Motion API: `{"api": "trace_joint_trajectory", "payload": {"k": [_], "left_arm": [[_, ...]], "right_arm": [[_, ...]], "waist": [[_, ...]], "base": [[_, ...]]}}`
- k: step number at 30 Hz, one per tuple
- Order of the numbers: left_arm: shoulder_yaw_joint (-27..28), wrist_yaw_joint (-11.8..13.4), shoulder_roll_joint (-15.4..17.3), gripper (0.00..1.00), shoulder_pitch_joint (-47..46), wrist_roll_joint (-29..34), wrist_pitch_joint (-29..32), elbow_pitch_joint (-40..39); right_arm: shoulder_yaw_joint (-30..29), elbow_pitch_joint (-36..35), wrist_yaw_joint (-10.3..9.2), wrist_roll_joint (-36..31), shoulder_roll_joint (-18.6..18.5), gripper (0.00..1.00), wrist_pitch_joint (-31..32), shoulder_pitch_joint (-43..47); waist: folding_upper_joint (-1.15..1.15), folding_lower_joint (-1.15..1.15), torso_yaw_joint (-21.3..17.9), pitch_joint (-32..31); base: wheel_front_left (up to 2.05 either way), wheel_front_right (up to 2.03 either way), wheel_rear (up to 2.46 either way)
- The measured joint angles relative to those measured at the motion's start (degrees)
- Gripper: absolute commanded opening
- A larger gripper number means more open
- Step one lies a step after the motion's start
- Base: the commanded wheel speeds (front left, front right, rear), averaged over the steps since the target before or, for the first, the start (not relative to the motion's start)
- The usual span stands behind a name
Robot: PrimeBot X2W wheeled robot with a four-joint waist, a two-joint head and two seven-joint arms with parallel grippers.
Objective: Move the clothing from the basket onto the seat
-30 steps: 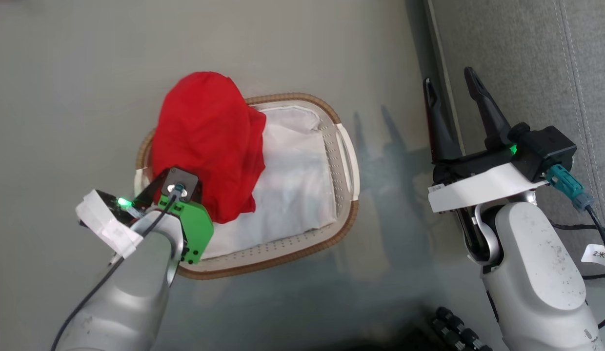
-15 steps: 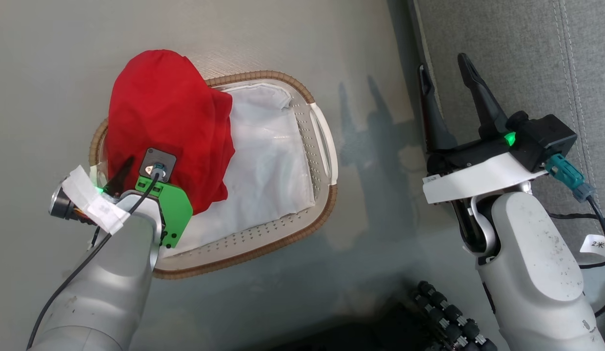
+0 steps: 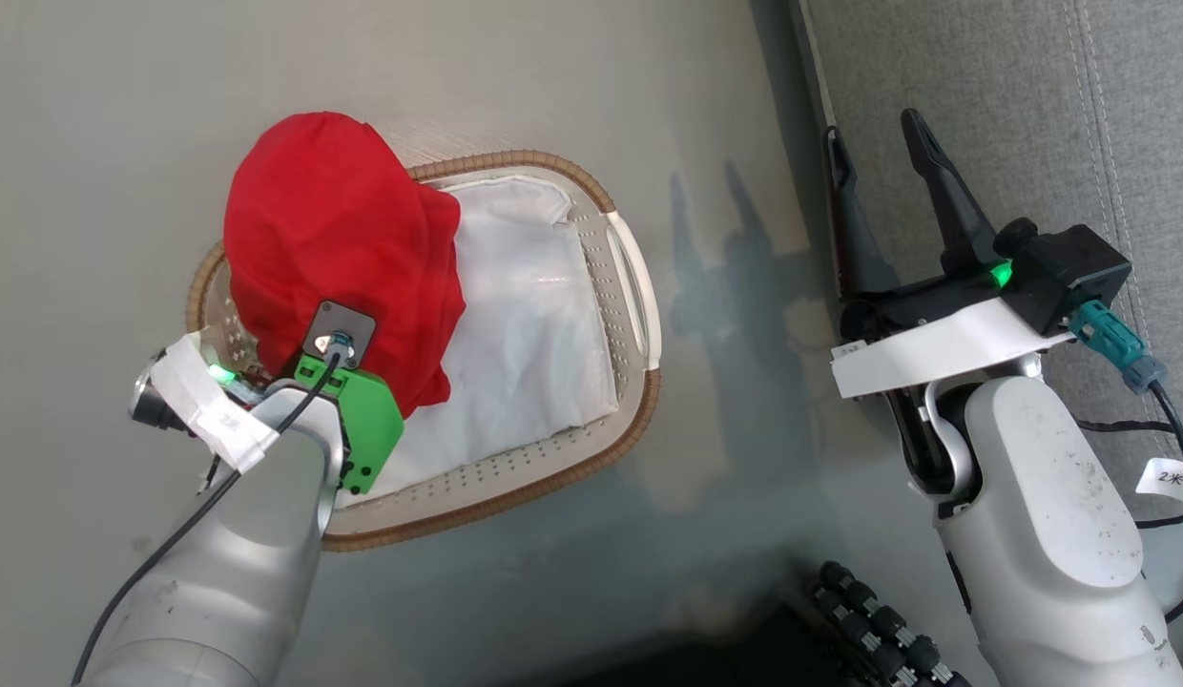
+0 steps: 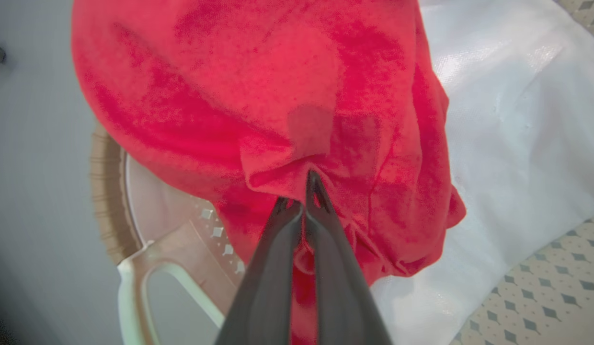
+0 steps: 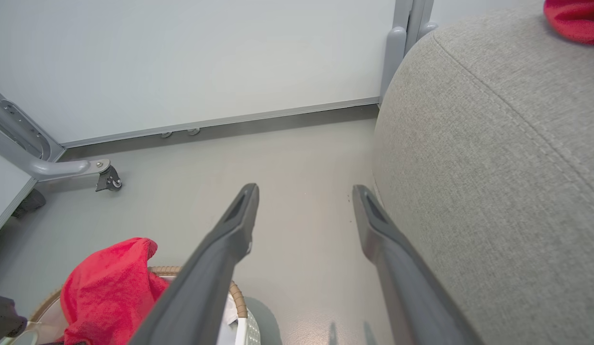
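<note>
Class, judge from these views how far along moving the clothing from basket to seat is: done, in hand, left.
Done: red fabric lies on the seat, likely one garment. In hand: the left gripper is shut on the plain red garment, bunched over the basket. Left: carry it to the seat and release; the right gripper is open, empty.

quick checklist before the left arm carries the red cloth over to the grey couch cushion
1. Left gripper shut on the plain red fabric garment: ok.
2. Garment's lower edge clear of the white perforated plastic basket: cannot tell.
3. White cloth liner lying flat, not pinched along: ok.
4. Path to the grey fabric seat cushion: not ok, the open right gripper stands between basket and seat and may block.
5. Bare landing room on the seat: ok; another red fabric piece lies farther along.
</note>
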Motion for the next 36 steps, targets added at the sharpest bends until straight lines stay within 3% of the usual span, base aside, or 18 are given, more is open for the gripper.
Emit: {"api": "trace_joint_trajectory", "payload": {"k": [9,15,27,36], "left_arm": [[-1.8,-3.9,-2.1,0.00,2.0,-2.0,-6.8,-3.4],[-3.4,-5.3,-2.8,0.00,4.4,-2.5,-8.2,-7.9],[-5.7,-8.4,-2.9,0.00,6.3,-5.0,-8.4,-19.7],[-8.3,-10.3,-0.6,0.00,3.5,-6.9,-2.1,-33.3]], "right_arm": [[-1.3,2.5,0.01,-2.0,0.0,1.00,0.0,2.1],[-2.3,5.0,0.01,-3.6,0.0,1.00,0.0,4.9],[-4.1,9.1,0.01,-5.3,0.0,1.00,0.0,12.4],[-3.9,10.7,0.01,-5.8,0.0,1.00,0.0,15.6]], "waist": [[0.00,0.00,1.9,-5.6],[0.00,-0.01,3.4,-11.1],[0.00,-0.01,6.2,-24.4],[0.00,-0.01,7.6,-34.0]], "base": [[0.00,0.00,0.00],[0.00,0.00,0.00],[0.00,0.00,0.00],[0.00,0.00,0.00]]}}
